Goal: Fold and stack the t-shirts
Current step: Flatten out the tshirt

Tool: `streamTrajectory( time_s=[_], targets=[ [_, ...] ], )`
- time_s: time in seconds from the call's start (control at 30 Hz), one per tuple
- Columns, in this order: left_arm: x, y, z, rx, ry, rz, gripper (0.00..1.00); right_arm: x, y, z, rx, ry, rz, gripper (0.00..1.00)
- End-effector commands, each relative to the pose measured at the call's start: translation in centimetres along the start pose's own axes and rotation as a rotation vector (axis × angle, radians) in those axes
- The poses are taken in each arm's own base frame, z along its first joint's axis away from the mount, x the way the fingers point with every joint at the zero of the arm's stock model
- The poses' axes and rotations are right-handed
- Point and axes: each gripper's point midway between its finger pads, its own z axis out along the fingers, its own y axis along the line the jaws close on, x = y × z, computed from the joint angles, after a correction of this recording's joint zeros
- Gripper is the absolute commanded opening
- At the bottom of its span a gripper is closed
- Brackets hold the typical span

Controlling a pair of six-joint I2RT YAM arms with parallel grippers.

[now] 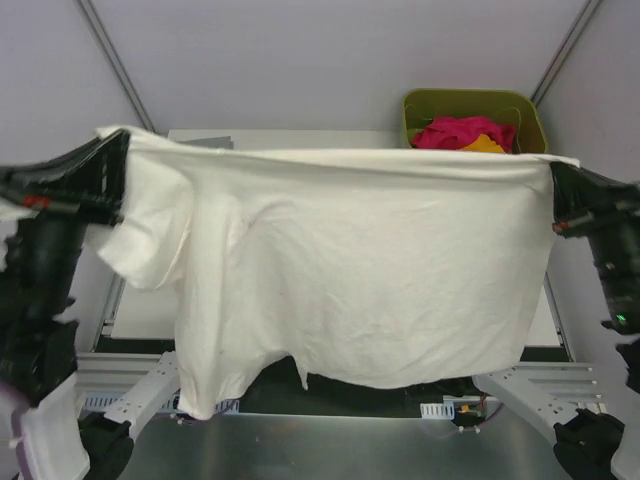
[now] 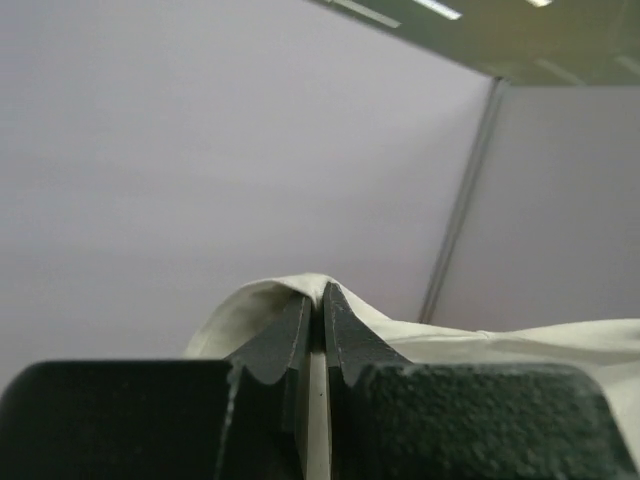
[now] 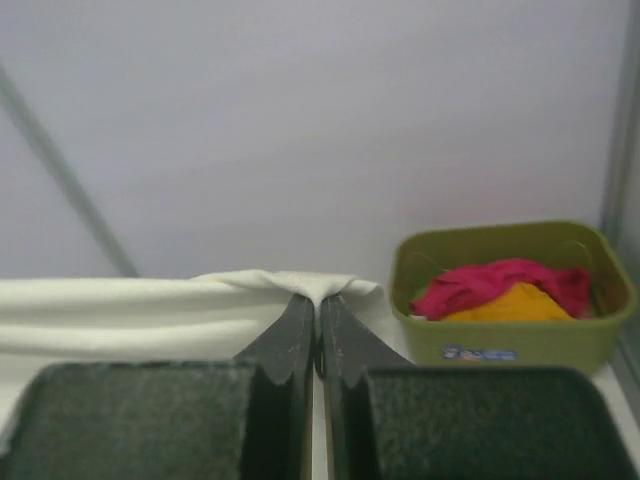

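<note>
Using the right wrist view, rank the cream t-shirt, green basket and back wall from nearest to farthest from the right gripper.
1. cream t-shirt, pinched in the right gripper.
2. green basket, ahead to the right.
3. back wall, behind everything.

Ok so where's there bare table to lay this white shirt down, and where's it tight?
Bare table shows along the far edge, left of the green basket, and in a strip beside the hanging sleeve. The held-up cream-white shirt hides the middle. Crowded: far right corner, where the basket holds the pink shirt and orange shirt.
</note>
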Motion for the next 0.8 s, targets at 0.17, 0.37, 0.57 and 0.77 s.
streamTrajectory(
  time_s=[0.17,0.37,0.57,0.77],
  targets=[
    [35.7,22.2,11.8,-0.551,0.741,0.308,0.41,24.3,-14.7,11.0,0.728,0.528,-0.247,0.03],
    [48.4,25.8,9.1,-0.606,1.098,0.28,0.99,36.7,-18.4,11.2,0.812,0.875,-0.154,0.73],
    [49.9,24.1,4.1,-0.625,1.173,0.15,0.99,39.0,-18.3,9.5,0.807,0.946,-0.131,1.0],
    [52.0,19.7,-3.0,-0.583,1.301,-0.107,0.99,43.5,-16.2,5.3,0.711,1.078,-0.013,0.97]
  ],
)
